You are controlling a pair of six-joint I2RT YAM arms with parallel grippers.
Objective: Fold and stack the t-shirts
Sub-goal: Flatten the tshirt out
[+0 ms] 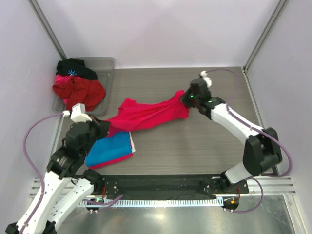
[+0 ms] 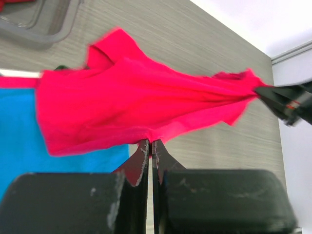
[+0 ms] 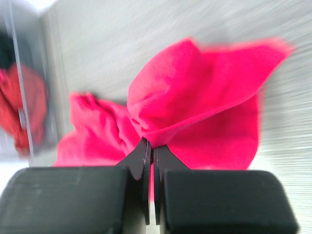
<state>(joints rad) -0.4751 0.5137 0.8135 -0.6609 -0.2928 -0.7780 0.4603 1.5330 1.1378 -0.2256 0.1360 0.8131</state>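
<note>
The crimson tee (image 1: 146,114) stretches across the middle of the desk between both claws. The left claw (image 1: 105,127) is clamped on its lower edge toward the left edge. The right claw (image 1: 185,97) pinches a bunched end toward the far right corner. In each wrist view the fingers press together on cloth. The blue tee (image 1: 109,147) lies folded by the near left corner, just beside the left claw, atop a pink-red tee (image 1: 116,160). A tray (image 1: 108,61) in the far left corner holds red cloth (image 1: 80,90) and black cloth (image 1: 75,67).

Grey wood-grain counter (image 1: 195,146). Clear plastic tray (image 1: 105,67) at far-left corner, black cloth (image 1: 75,67) w/ blue mark inside. White walls (image 1: 161,29) on 3 sides.
</note>
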